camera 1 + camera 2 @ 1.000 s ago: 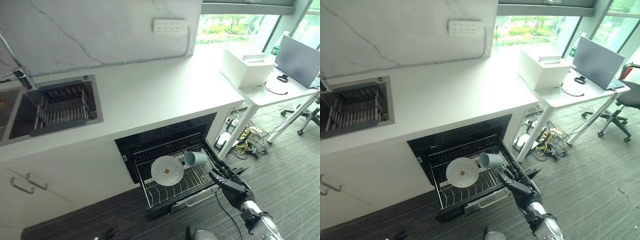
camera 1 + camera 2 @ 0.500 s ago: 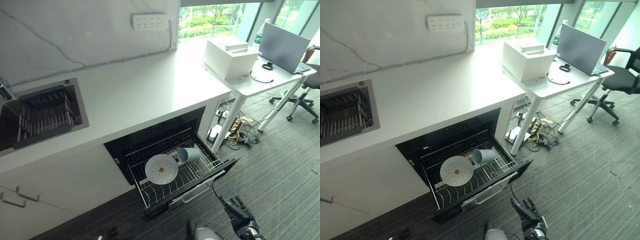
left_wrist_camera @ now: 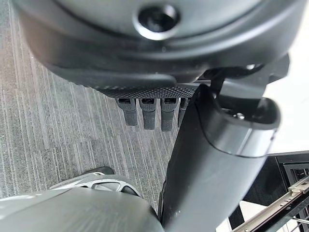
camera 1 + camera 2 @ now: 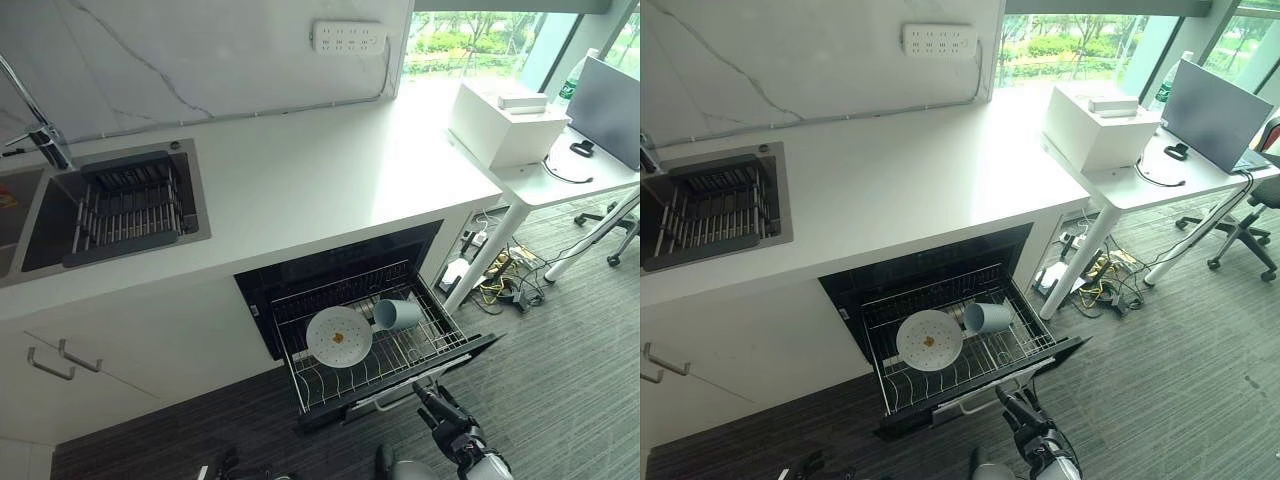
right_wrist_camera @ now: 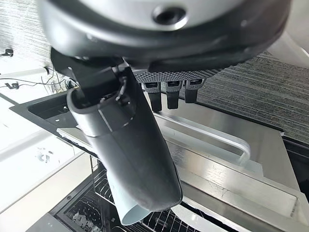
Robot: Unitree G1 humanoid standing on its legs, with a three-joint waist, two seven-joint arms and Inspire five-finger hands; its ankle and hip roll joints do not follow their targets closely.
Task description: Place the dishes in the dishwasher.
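Two dishes, a plate [image 4: 339,337] and a cup [image 4: 397,315], sit in the pulled-out rack [image 4: 420,345]; both look stiff and breakable. My right hand [image 4: 446,422] hangs empty with straight fingers before its handle [image 5: 212,138], the place to push.

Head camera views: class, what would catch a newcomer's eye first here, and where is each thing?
The pulled-out dishwasher rack under the white counter stands out first, holding a white plate lying face up and a blue cup lying on its side beside it. The right hand hangs open just in front of the drawer's handle, holding nothing. On the robot's left, a sink holds a dark drying rack.
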